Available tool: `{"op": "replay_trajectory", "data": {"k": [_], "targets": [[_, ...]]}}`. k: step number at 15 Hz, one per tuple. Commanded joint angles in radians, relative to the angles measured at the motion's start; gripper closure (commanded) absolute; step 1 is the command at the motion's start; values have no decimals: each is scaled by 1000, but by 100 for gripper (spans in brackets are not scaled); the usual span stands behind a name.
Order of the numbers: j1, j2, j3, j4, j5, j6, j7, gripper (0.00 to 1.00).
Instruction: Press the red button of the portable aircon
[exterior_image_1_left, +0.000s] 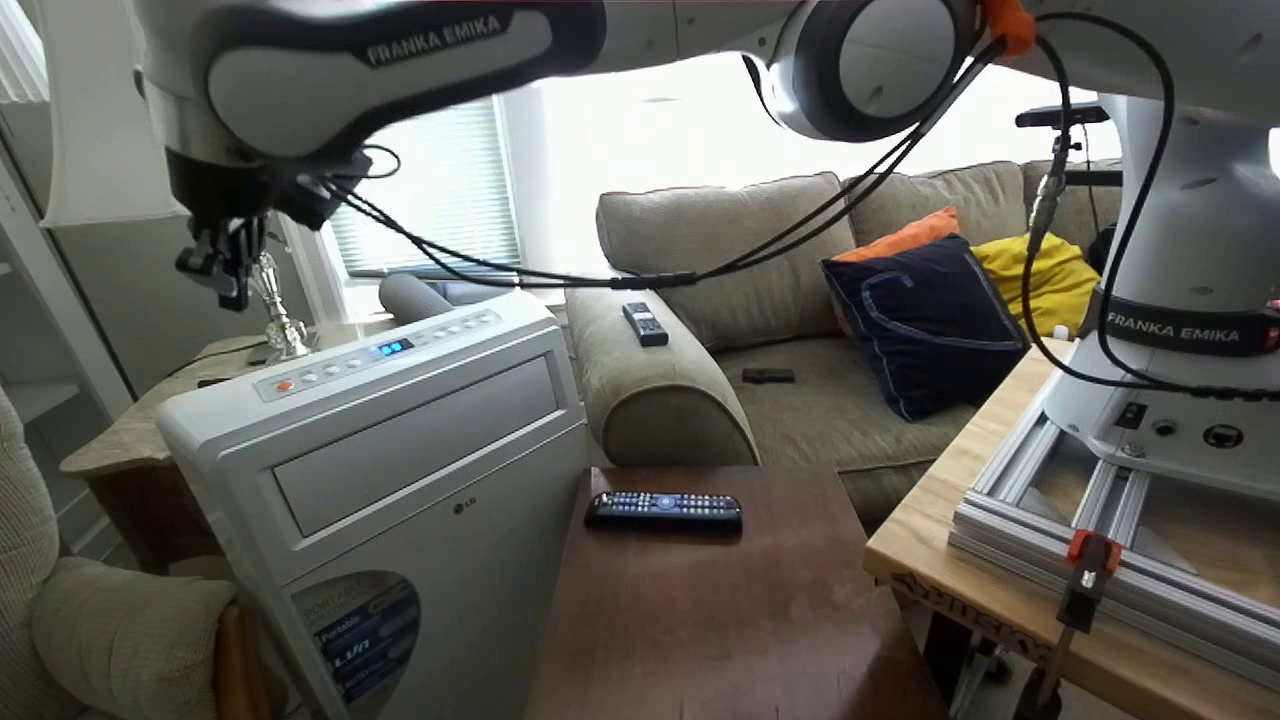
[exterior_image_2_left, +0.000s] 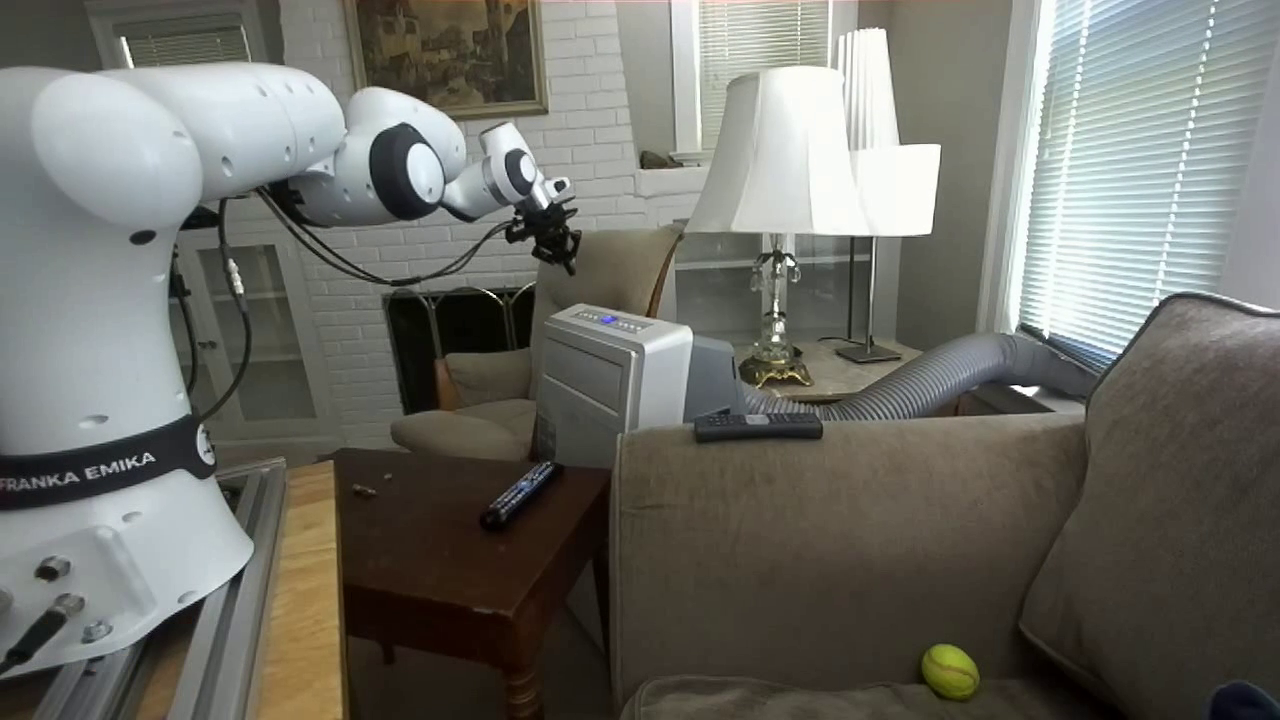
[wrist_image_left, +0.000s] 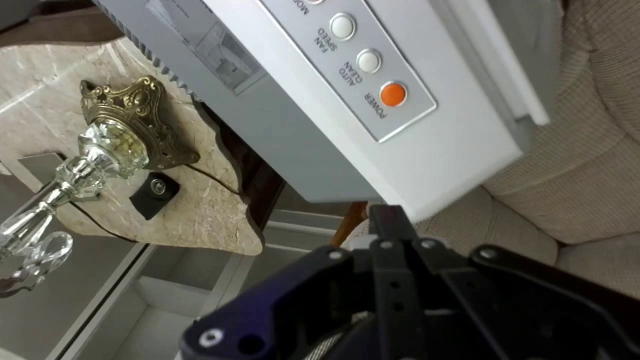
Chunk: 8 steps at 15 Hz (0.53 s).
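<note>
The portable aircon (exterior_image_1_left: 480, 600) is a tall pale grey-white unit; it also shows in an exterior view (exterior_image_2_left: 585, 395) and in the wrist view (wrist_image_left: 445, 150). Its orange-red power button (exterior_image_1_left: 285, 387) sits at the end of the top control strip, close up in the wrist view (wrist_image_left: 393, 94). In an exterior view with the blue display (exterior_image_2_left: 608, 319), the button can be made out. My gripper (exterior_image_1_left: 233, 298) hangs in the air above that end of the aircon, apart from it; it also shows there (exterior_image_2_left: 568, 262). In the wrist view its fingertips (wrist_image_left: 392, 220) are together, empty, below the button.
A glass lamp (wrist_image_left: 112, 142) with white shade (exterior_image_2_left: 778, 150) stands on a marble-topped table (wrist_image_left: 200, 215) behind the aircon. An armchair (exterior_image_2_left: 480, 430) is beside it. A brown table (exterior_image_1_left: 720, 610) holds a remote (exterior_image_1_left: 663, 510). A grey hose (exterior_image_2_left: 920, 375) runs to the window.
</note>
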<state>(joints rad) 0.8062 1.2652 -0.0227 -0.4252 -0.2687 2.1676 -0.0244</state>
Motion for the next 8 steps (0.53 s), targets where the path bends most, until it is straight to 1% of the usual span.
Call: {"op": "replay_trajectory", "data": {"k": [1,2,3,4,5,8], "targets": [[-9,-154,20,-38,61,-236,-47,100],[-12,-190,23,-39,70,-310,-41,100],[-18,-228,33,-40,85,-389,-41,93],[-17,-260,28,-39,85,-461,-24,73],[-20,-291,33,-40,94,-535,-15,67],[-21,-366,36,-29,107,-695,48,46]]}}
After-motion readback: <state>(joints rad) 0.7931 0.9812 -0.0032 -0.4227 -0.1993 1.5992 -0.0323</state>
